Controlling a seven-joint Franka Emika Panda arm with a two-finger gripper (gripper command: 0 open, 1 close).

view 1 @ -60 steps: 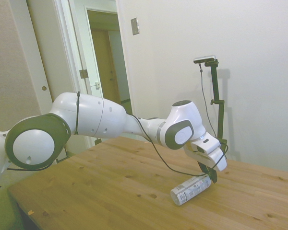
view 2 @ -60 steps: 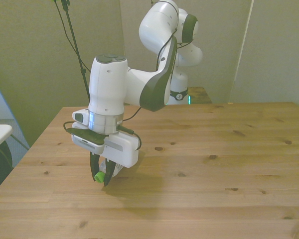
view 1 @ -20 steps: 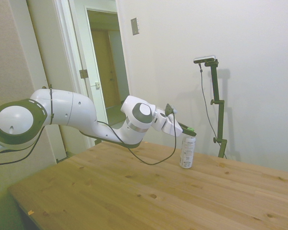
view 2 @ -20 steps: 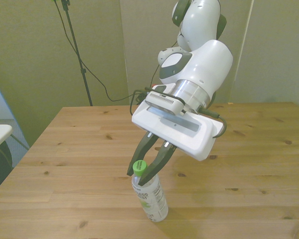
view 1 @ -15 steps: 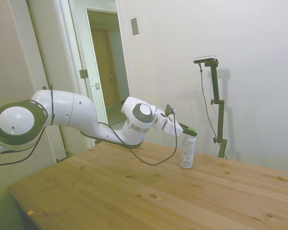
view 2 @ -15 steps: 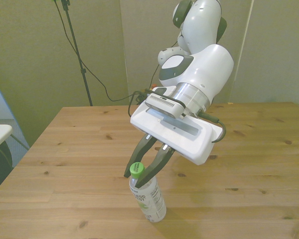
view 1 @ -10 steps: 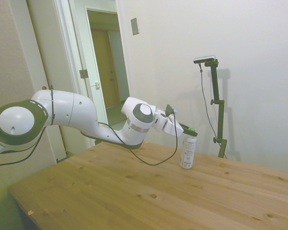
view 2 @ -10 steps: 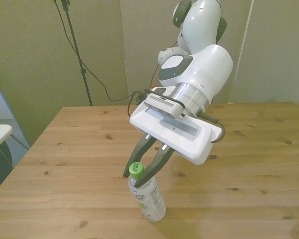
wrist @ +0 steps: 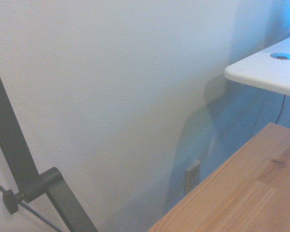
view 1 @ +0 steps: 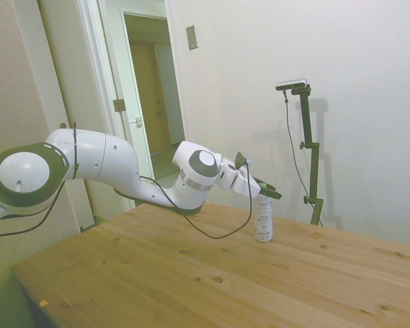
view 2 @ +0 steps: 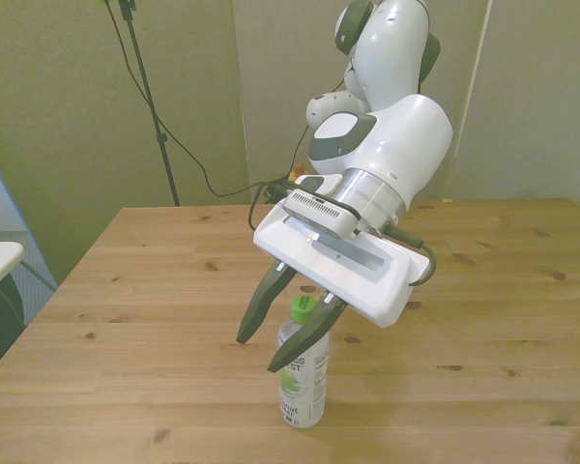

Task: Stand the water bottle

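Arm: we find the white arm [view 1: 116, 167] entering from the side view's left, stretched low and nearly level over the desk [view 1: 191, 273].

Gripper: the gripper [view 2: 286, 336] is spread wide and grips nothing. In the front view one finger [view 2: 256, 311] hangs clear off the front view's left of the bottle; the other crosses in front of its shoulder, and we cannot tell whether it touches.

Water bottle: the water bottle [view 2: 303, 372] stands upright on its base near the desk's edge closest to the front camera, about midway along it, with the green cap [view 2: 303, 309] uppermost. In the side view it stands [view 1: 263, 220] toward the far edge of the desk.

Governing relation: the bottle's long axis runs vertical; the fingertips sit at cap and shoulder height, the bottle lying just toward the front view's right of their midpoint.

Assessment: we judge the standing step achieved. Any withdrawal should go up and back, so the nearer finger does not sweep the neck sideways and topple it.

Wrist view: shows wall, desk corner, a dark stand and a white table; no bottle.
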